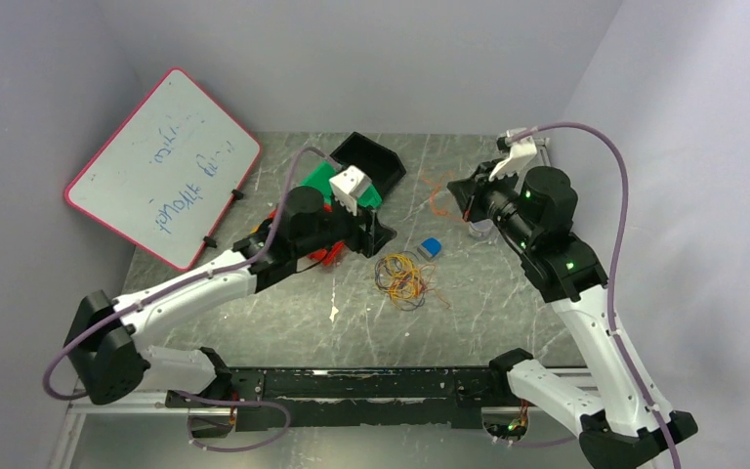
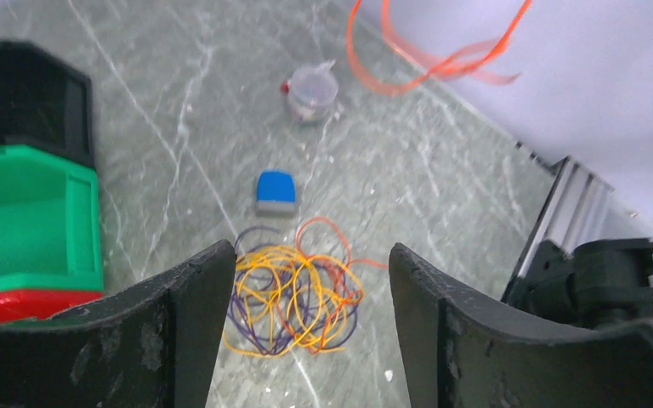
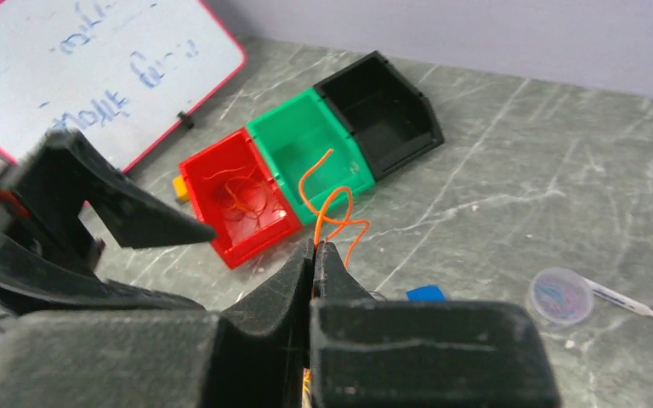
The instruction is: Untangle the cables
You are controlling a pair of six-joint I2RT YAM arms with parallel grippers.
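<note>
Orange cable (image 3: pixel 321 223) in right pincer (image 3: pixel 313 248) — left pincer (image 2: pixel 310 255) (agape)

The left arm (image 1: pixel 195 288) and the right arm (image 1: pixel 596 342) are made of long white tubes joined by fat black round parts. A thin purple wire (image 1: pixel 617 186) runs along each one. The left hand (image 2: pixel 310 248) and the right hand (image 3: pixel 315 255) have thick black fingers (image 2: pixel 178 331) with pale scuff marks. Small green lights (image 1: pixel 568 264) glow on the right arm.
</note>
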